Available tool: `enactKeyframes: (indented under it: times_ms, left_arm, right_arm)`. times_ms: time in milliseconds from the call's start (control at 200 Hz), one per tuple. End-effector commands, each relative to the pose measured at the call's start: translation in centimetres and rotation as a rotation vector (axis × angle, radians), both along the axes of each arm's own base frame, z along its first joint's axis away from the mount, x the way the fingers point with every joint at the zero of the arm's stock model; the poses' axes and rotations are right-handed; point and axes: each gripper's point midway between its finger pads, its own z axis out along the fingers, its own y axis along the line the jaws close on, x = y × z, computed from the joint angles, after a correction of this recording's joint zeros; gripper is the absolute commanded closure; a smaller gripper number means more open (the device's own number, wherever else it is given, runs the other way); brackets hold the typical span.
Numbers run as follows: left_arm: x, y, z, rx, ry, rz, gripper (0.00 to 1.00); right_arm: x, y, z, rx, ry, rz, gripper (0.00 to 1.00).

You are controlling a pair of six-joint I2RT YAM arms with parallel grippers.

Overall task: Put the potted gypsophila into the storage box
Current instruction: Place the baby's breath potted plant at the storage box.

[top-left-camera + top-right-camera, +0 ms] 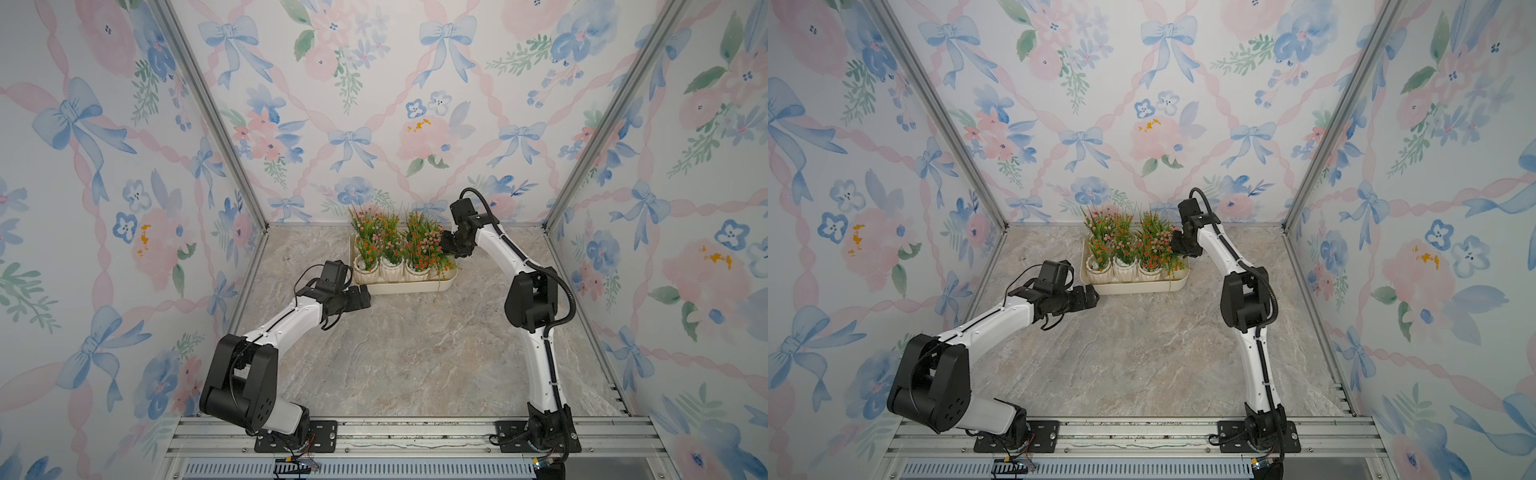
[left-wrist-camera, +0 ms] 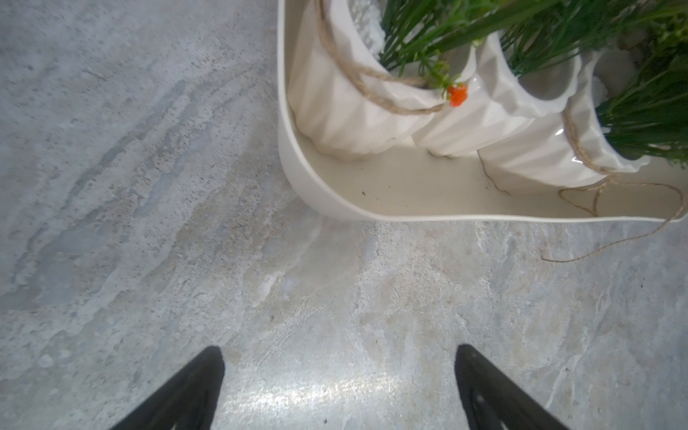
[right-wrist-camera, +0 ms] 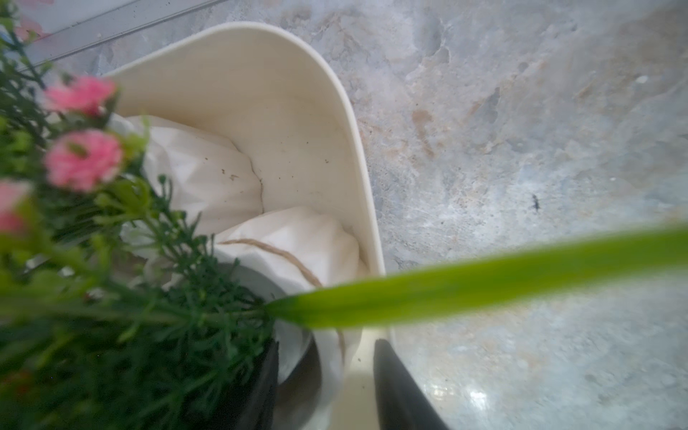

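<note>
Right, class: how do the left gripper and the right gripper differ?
The left gripper hangs over the table beside the storage box; the right gripper is among the potted gypsophila at its opposite end. The left gripper's jaws stand wide, empty; the right gripper's narrower, either side of a pot's rim. Both have black fingers.

**Two White-and-Black Arms**

The left arm (image 1: 286, 320) and right arm (image 1: 505, 249) both have glossy white link shells between chunky black joint housings. The black base plates (image 1: 326, 432) are fixed with silver screws. A thin black cable (image 1: 303, 278) arcs beside the left wrist. A ribbed black conduit (image 1: 566, 286) follows the right arm. The left gripper (image 2: 339, 376) has matte black, wedge-shaped fingers (image 2: 193, 391).
</note>
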Motion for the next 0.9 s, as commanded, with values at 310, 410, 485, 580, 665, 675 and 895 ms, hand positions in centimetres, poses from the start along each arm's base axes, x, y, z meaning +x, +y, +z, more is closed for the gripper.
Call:
enactKeyframes:
  times_ms: [310, 410, 485, 580, 665, 675, 895]
  left_arm:
    - [-0.7, 0.6, 3.3, -0.033, -0.090, 0.021, 0.02]
    - [-0.7, 0.7, 4.2, -0.038, -0.117, 0.026, 0.02]
    - [-0.7, 1.0, 5.0, -0.041, -0.138, 0.035, 0.02]
    - [-0.7, 1.3, 6.2, -0.060, -0.169, 0.046, 0.02]
    - [-0.6, 1.8, 7.7, -0.082, -0.205, 0.059, 0.02]
    - [-0.6, 1.8, 7.9, -0.083, -0.211, 0.059, 0.02]
    - [-0.4, 4.9, 11.4, -0.088, -0.314, 0.140, 0.02]
  right_arm:
    - [-1.7, -5.8, 7.0, -0.091, -0.087, -0.118, 0.45]
    - [-2.5, -7.4, 7.7, -0.091, -0.095, -0.141, 0.43]
    - [-3.3, -8.5, 8.2, -0.088, -0.100, -0.150, 0.41]
    - [-4.6, -9.8, 8.9, -0.090, -0.115, -0.154, 0.33]
    - [-5.8, -11.2, 9.2, -0.082, -0.132, -0.163, 0.21]
    - [-5.9, -11.4, 9.5, -0.081, -0.138, -0.164, 0.20]
    - [-9.5, -15.3, 10.5, -0.122, -0.154, -0.202, 0.03]
